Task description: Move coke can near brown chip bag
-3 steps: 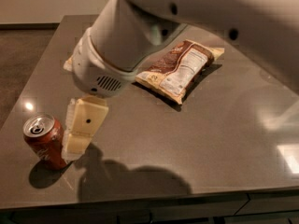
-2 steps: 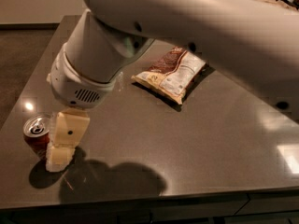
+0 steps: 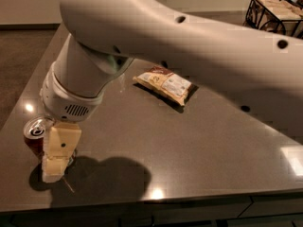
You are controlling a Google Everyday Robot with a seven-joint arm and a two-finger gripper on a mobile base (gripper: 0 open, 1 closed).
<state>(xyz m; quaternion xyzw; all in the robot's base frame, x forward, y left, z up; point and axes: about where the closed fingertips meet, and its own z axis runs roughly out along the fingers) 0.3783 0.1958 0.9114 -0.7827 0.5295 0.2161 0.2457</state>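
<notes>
The coke can (image 3: 35, 135), red with a silver top, stands upright near the front left corner of the dark table (image 3: 199, 145). My gripper (image 3: 51, 159) hangs from the big white arm and sits right against the can's right side, covering part of it, low over the table. The brown chip bag (image 3: 165, 84) lies flat near the middle back of the table, well to the right of and beyond the can. The arm hides the bag's upper edge.
A dark wire basket (image 3: 273, 9) stands at the back right. The table's front edge (image 3: 156, 202) runs just below the gripper, and its left edge is close beside the can. Floor lies beyond the left edge.
The arm has swung left and down. The gripper has closed in on the coke can and now overlaps its right side. The can and the bag stay where they were.
</notes>
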